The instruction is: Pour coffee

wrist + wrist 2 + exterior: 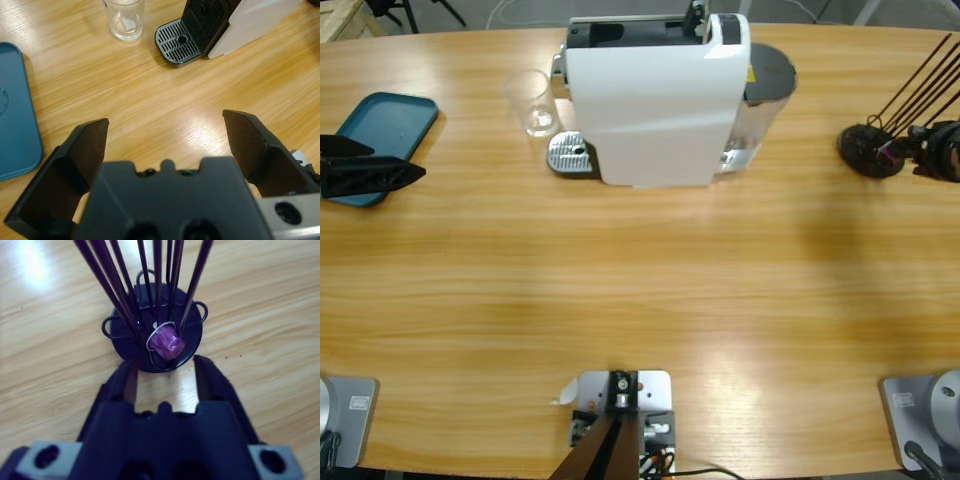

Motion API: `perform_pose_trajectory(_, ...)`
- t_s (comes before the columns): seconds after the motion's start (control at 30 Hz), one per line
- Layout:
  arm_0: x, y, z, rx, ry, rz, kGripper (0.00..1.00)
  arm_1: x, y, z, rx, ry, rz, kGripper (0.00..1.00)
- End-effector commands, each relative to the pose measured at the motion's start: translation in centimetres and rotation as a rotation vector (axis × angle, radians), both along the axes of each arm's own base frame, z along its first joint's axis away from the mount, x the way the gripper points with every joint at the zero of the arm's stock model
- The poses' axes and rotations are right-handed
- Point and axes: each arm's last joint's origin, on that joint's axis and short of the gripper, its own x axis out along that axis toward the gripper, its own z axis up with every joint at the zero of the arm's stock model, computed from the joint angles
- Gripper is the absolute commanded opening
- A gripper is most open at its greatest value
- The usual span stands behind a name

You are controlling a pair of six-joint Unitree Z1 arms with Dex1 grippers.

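I am looking down on a long wooden table [640, 300] with a white coffee machine [655, 100] standing at the far side near the middle, its silver drip tray [570, 155] sticking out toward the left. An empty clear glass [532, 103] is standing just beside that tray, not on it. I am seeing no coffee anywhere yet, so the task's liquid is not in view and I cannot speak of its direction or long axis; the glass that would take it is standing upright, mouth up. My left gripper [165, 135] is hovering over bare wood with its jaws spread wide and holding nothing; a teal tray [382, 140] is lying beside it at the table's left end. My right gripper [165, 377] is sitting at the table's right end, jaws partly open and empty, pointing at a black wire capsule rack [157, 325] whose rods are rising steeply; one purple capsule [167, 344] is resting in a loop at its base, just ahead of the jaw tips and between their lines. I judge the step in hand is fetching that capsule: I am aiming to ease forward squarely, keep both jaws clear of the rods, close on the capsule's sides, and draw it out without tipping the rack.
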Motion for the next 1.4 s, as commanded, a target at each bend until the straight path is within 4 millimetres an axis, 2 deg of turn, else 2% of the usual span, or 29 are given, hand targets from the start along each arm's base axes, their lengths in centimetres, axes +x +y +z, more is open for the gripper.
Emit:
perform_pose_trajectory(0.03,0.4,-0.3,-1.7,0.027,0.057,0.0,0.991,0.6,0.4,-1.8,0.007,0.053,0.012,0.792)
perform_pose_trajectory(0.27,0.5,-0.3,-1.8,0.03,0.061,0.001,0.991,1.3,0.3,-2.5,0.01,0.063,0.004,0.72)
perform_pose_trajectory(0.87,0.6,-0.4,-1.9,0.035,0.067,0.0,0.991,2.1,-0.3,-3.0,0.006,0.064,-0.022,0.714)
perform_pose_trajectory(0.93,0.6,-0.4,-1.9,0.034,0.066,0.0,0.991,2.2,-0.3,-3.0,0.005,0.064,-0.022,0.604)
perform_pose_trajectory(1.1,0.6,-0.4,-1.9,0.034,0.066,0.0,0.991,2.4,-0.2,-3.6,0.003,0.08,-0.021,0.586)
perform_pose_trajectory(1.17,0.6,-0.3,-1.9,0.035,0.067,0.001,0.991,2.4,-0.2,-3.7,0.001,0.081,-0.023,0.427)
perform_pose_trajectory(1.23,0.6,-0.3,-1.9,0.035,0.067,0.001,0.991,2.3,-0.3,-3.8,-0.002,0.085,-0.025,0.397)
perform_pose_trajectory(1.27,0.6,-0.4,-1.9,0.035,0.067,0.001,0.991,2.3,-0.3,-3.9,-0.006,0.085,-0.027,0.265)
perform_pose_trajectory(1.3,0.6,-0.4,-1.9,0.035,0.066,0.0,0.991,2.3,-0.3,-3.9,-0.009,0.084,-0.03,0.214)
perform_pose_trajectory(1.33,0.6,-0.4,-2.0,0.035,0.067,0.0,0.991,2.3,-0.3,-3.9,-0.012,0.084,-0.032,0.211)
perform_pose_trajectory(1.4,0.6,-0.4,-2.0,0.035,0.066,-0.001,0.991,2.2,-0.4,-3.9,-0.021,0.084,-0.036,0.132)
